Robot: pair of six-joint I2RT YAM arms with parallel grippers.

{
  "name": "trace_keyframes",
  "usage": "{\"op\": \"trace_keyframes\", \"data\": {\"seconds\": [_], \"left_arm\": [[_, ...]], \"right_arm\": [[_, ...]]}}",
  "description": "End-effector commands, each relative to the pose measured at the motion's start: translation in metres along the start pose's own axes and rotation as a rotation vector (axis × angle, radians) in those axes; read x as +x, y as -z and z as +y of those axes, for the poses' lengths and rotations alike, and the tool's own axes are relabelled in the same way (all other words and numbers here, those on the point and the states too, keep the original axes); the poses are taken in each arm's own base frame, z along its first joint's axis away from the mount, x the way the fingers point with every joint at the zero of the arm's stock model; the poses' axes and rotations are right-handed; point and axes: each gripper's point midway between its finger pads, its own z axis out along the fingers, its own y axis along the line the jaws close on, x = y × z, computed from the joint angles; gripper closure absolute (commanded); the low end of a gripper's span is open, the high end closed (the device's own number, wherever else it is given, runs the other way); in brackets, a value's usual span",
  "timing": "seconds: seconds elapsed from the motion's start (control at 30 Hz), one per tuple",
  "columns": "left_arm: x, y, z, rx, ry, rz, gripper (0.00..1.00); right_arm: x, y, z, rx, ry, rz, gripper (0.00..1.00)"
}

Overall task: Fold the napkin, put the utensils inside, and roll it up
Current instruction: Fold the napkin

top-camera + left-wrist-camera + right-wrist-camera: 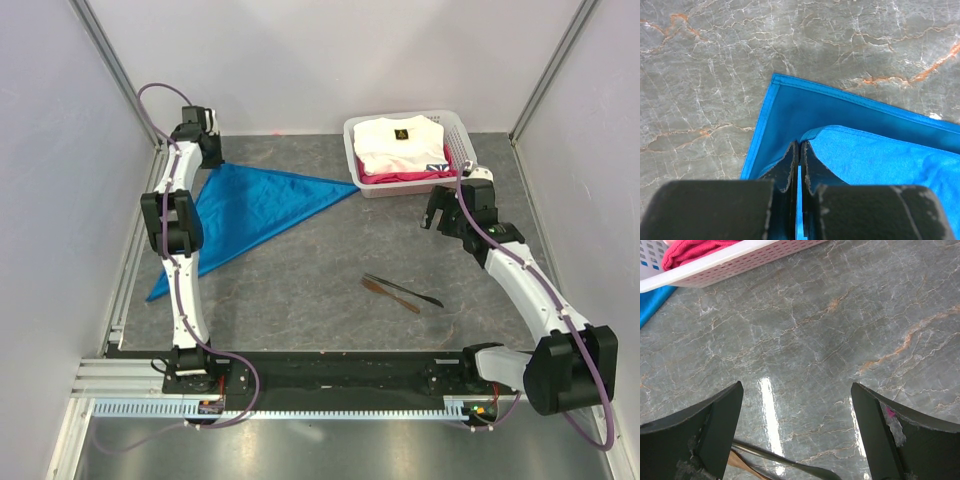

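The left gripper (212,152) is at the far left of the table (300,270). In its wrist view the jaws are clenched, and the corner of the napkin's upper layer appears to be pinched between the tips (the cloth is thin enough that the jaws look fully closed).

The napkin (245,205) lies folded into a bright blue triangle. Its long edge runs from the near left up towards the basket (352,135), and the lower layer's hem shows just past the upper one. I judge it light, limp and a little slippery on the marble-look surface. It will sag and drag rather than hold a shape, so corners and hemmed edges are the places to grip, with a firm pinch low to the table.

To the right, near the middle and well apart from the cloth, lie the utensils (402,292). There is a brownish piece and a dark pointed one, touching at their left ends and splaying apart towards the right. They look stiff, slim and flat to the table (awkward to get fingers under), so a hold across the middle of a handle seems best.

The right gripper (437,213) hangs released and empty beyond them, just in front of the basket of white and pink clothes (400,150).
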Motion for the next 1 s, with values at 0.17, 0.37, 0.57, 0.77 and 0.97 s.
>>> {"op": "trace_keyframes", "data": {"seconds": [0.17,0.37,0.57,0.77,0.97], "left_arm": [[-0.016,-0.002,0.008,0.0,-0.033,-0.044,0.98],[-0.02,0.0,0.011,-0.006,-0.032,-0.055,0.98],[-0.016,-0.007,0.014,-0.01,-0.029,-0.046,0.98],[-0.018,-0.01,0.015,-0.007,-0.028,-0.051,0.93],[-0.04,0.004,0.005,0.042,-0.027,-0.115,0.38]], "right_arm": [[-0.02,-0.002,0.006,-0.003,0.008,-0.043,0.02],[-0.016,-0.006,0.005,0.0,0.006,-0.029,0.02],[-0.014,-0.008,0.006,-0.003,0.014,-0.022,0.02],[-0.014,-0.01,0.006,-0.005,0.016,-0.018,0.02],[-0.012,-0.011,0.008,-0.014,0.019,-0.007,0.02]]}}
